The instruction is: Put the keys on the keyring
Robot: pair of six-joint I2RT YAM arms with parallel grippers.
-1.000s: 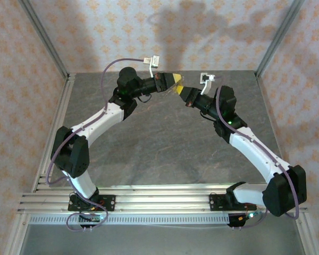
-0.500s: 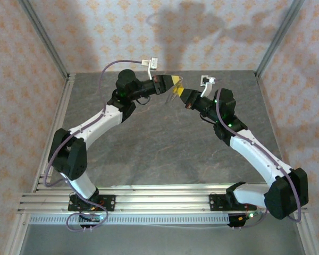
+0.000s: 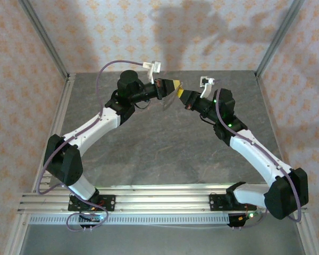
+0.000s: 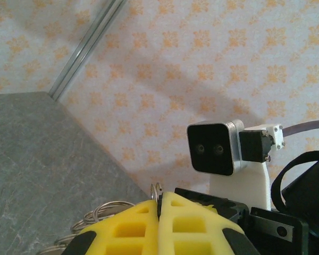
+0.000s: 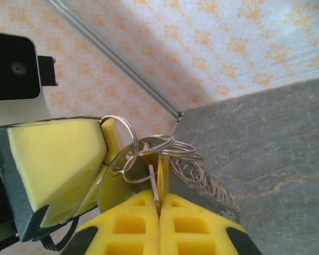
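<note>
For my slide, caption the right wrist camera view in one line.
Right gripper, shut on a thin metal strip, beside the left gripper's yellow foam finger amid silver wire keyring loops.

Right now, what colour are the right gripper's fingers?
Yellow; the fingers show best in the right wrist view.

The left gripper (image 3: pixel 176 85) has edged nearer the right gripper (image 3: pixel 182 95).

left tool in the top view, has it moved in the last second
Yes, slightly: the left tool has shifted toward the near side, away from the table's far edge.
</note>
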